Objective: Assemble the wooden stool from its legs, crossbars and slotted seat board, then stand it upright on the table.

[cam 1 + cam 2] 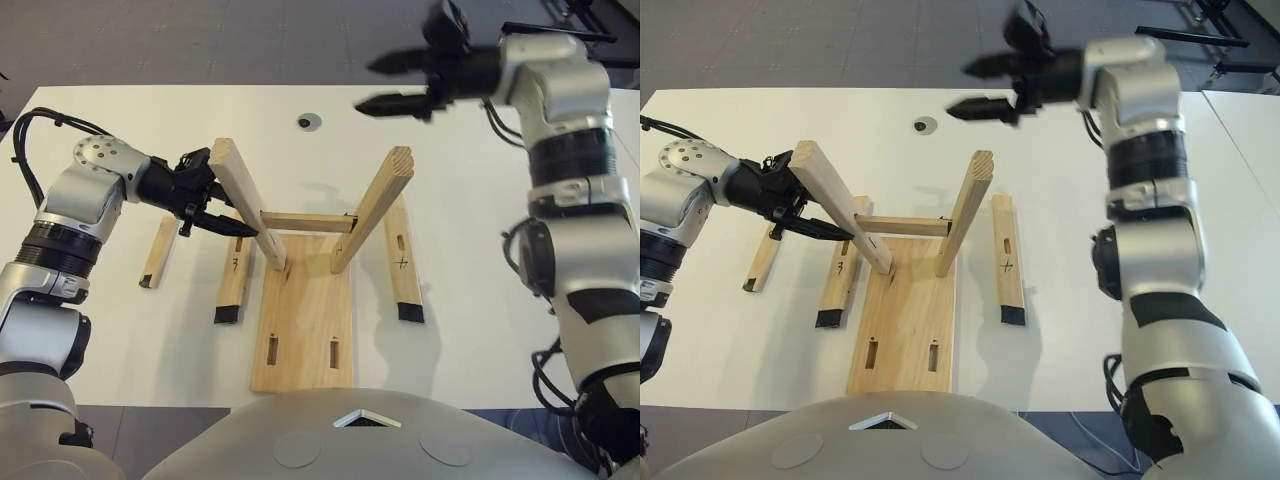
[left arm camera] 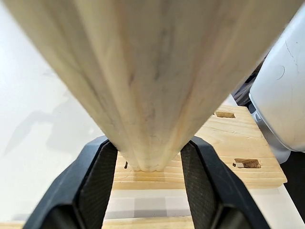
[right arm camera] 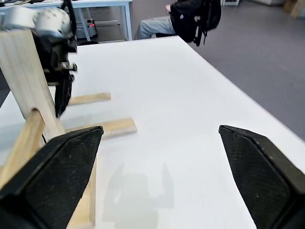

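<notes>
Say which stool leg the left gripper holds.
The left upright leg, standing in the seat board; the left gripper clamps it. The right upright leg and both flat-lying legs are untouched.

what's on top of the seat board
The left leg and right leg stand tilted at the seat board's far end, joined by a crossbar; the left gripper clamps the left leg. The board's near slots are empty. Their ends in the slots are hidden.
</notes>
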`<action>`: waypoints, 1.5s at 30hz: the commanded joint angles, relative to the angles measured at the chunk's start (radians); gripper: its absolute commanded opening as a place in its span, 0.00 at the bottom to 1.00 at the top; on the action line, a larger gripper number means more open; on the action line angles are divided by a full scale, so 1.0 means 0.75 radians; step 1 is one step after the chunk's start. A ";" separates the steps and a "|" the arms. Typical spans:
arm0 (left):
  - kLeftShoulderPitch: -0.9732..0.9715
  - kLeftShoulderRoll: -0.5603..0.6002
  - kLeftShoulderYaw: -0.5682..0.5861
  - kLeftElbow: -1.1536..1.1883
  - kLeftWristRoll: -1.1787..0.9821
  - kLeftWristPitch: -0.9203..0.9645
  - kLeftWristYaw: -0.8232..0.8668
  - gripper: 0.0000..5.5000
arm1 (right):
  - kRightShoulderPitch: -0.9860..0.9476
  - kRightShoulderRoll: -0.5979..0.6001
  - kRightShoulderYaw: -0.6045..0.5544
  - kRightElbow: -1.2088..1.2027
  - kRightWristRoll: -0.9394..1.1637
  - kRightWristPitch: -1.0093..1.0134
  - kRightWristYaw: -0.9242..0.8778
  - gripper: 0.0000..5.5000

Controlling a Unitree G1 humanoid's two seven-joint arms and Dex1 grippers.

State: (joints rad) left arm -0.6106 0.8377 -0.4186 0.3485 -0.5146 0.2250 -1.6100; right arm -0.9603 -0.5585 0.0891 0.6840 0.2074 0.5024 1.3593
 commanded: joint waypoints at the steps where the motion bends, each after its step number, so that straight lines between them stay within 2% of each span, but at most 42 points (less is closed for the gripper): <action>1: 0.069 0.022 -0.118 0.021 0.107 0.033 -0.005 0.36 | 0.284 -0.200 0.052 -0.087 -0.040 0.061 0.097 0.82; 6: 0.045 0.039 -0.114 0.041 0.103 0.034 -0.006 0.36 | 0.424 -0.257 -0.046 -0.435 0.217 0.399 0.202 0.82; 9: 0.030 0.036 -0.121 0.055 0.106 0.029 -0.006 0.36 | 0.436 -0.225 -0.116 -0.568 0.355 0.537 0.152 0.82; 13: 0.019 0.048 -0.138 0.074 0.103 0.014 -0.006 0.36 | 0.457 -0.174 -0.114 -0.714 0.450 0.634 0.069 0.82; 21: -0.064 0.031 -0.188 0.133 0.126 -0.026 -0.006 0.36 | 0.451 -0.077 -0.055 -0.767 0.511 0.656 -0.039 0.82; 39: -0.067 -0.053 -0.223 -0.054 0.171 -0.043 -0.005 0.36 | 0.325 -0.016 0.028 -0.791 0.515 0.621 -0.064 0.82; 42: -0.062 -0.056 -0.217 -0.066 0.183 -0.027 -0.004 0.36 | 0.335 -0.030 0.031 -0.801 0.511 0.588 -0.039 0.82; 45: -0.069 -0.066 -0.190 -0.058 0.200 -0.007 0.007 0.36 | 0.370 -0.041 0.029 -0.813 0.458 0.436 -0.027 0.82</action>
State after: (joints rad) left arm -0.6999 0.8676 -0.4954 0.3501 -0.4817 0.2159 -1.6110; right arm -0.6470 -0.6457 0.0879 0.1232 0.5478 0.9148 1.3368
